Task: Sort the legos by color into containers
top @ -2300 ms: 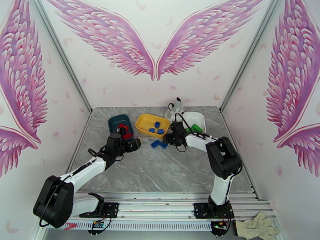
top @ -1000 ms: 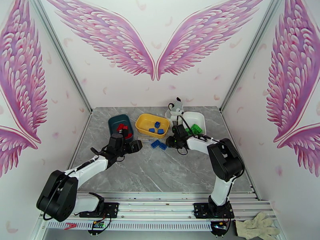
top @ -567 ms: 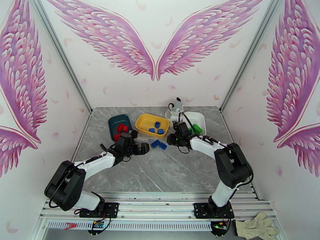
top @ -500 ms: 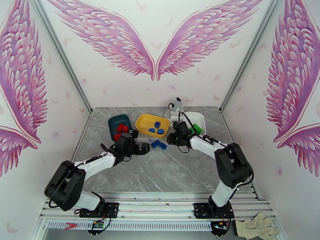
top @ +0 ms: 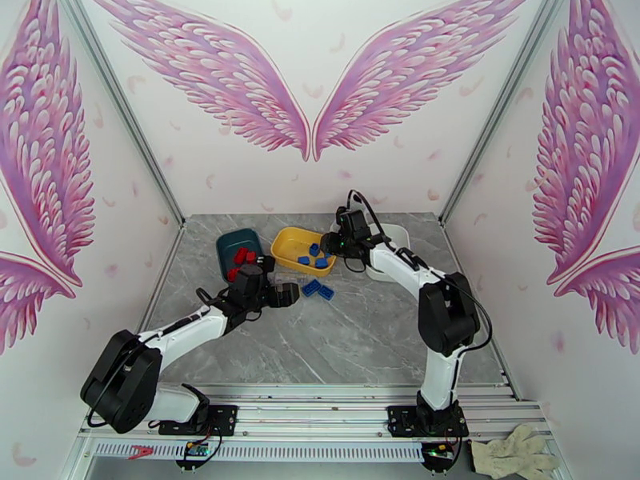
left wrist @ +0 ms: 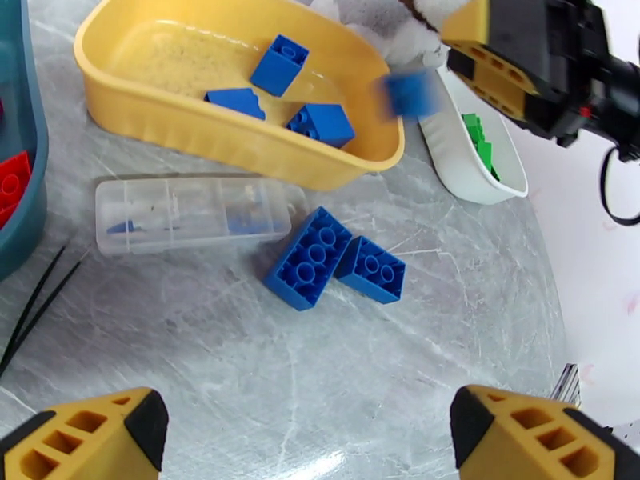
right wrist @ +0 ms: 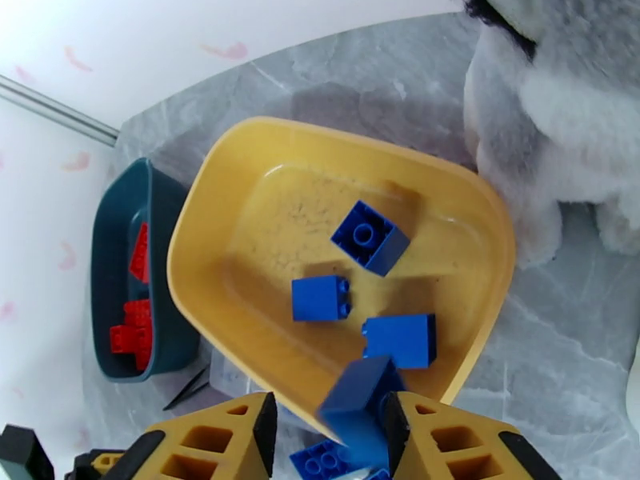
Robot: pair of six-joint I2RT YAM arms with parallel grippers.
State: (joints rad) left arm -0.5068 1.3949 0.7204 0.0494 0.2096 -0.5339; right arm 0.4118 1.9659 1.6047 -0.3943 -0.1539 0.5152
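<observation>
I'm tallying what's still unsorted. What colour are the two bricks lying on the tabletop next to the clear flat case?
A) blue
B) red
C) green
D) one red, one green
A: the larger brick and the smaller brick beside the clear case are both blue, lying on the table just outside the yellow tub.

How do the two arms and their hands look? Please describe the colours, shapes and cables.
The left arm and right arm have white links and bulky black joints. A thin black cable loops by the right wrist. The left hand and right hand have yellow fingers with mostly rectangular cut-outs and black inner pads.
</observation>
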